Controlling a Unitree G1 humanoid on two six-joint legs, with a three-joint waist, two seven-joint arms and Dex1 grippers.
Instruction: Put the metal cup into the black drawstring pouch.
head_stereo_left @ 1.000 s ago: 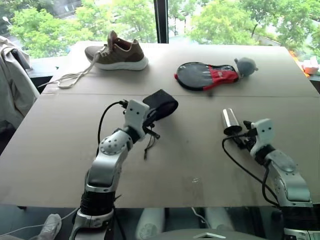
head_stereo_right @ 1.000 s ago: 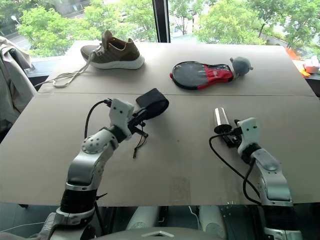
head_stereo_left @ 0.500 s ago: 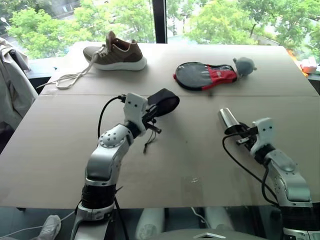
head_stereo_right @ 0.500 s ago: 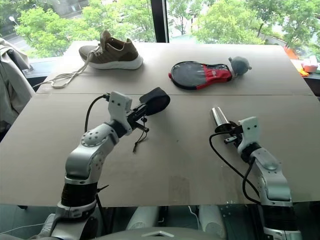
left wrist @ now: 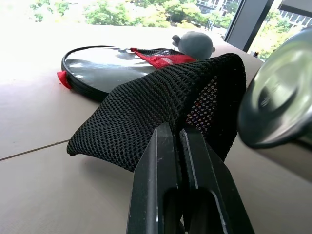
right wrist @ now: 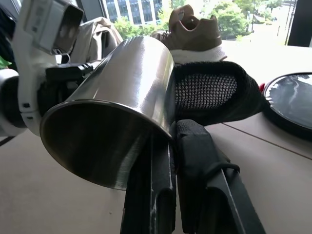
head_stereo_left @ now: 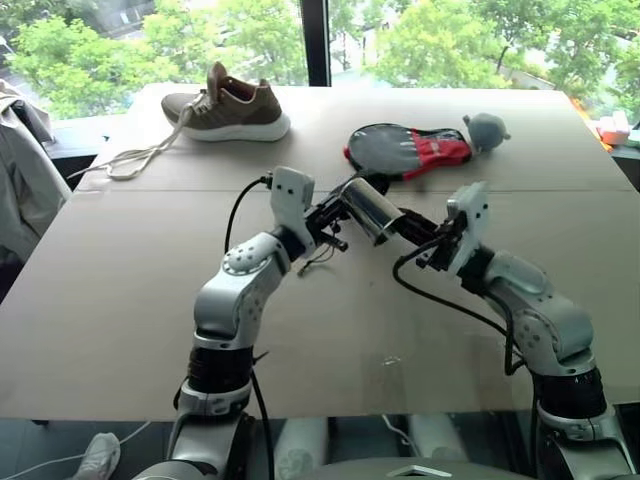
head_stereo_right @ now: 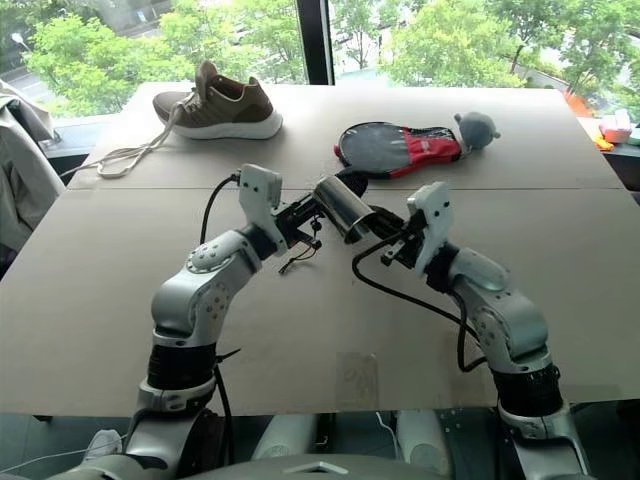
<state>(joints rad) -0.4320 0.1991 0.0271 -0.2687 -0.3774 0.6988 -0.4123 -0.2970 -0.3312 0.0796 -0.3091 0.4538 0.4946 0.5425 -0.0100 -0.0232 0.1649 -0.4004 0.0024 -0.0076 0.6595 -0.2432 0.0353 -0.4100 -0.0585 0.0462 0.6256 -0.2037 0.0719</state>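
Note:
The metal cup point(head_stereo_left: 368, 209) hangs above the table's middle, tipped on its side with its open mouth toward my right arm. My right gripper point(right wrist: 173, 134) is shut on the cup's rim point(right wrist: 105, 146), one finger inside and one outside. The black drawstring pouch point(left wrist: 161, 100), a mesh bag, is held off the table just behind and beside the cup's base. My left gripper point(left wrist: 174, 132) is shut on the pouch's edge. In the eye views the cup covers most of the pouch point(head_stereo_right: 352, 184). Whether cup and pouch touch I cannot tell.
A brown shoe point(head_stereo_left: 229, 104) with loose laces sits at the far left of the table. The dark-grey-and-red paddle case point(head_stereo_left: 408, 151) and a grey round object point(head_stereo_left: 486, 129) lie at the far right. A jacket point(head_stereo_left: 22, 180) hangs past the table's left edge.
My right gripper shut on the cup standing at the right, lifted it and carried it left to the pouch, tipping it over. My left gripper shifted slightly right and up with the pouch.

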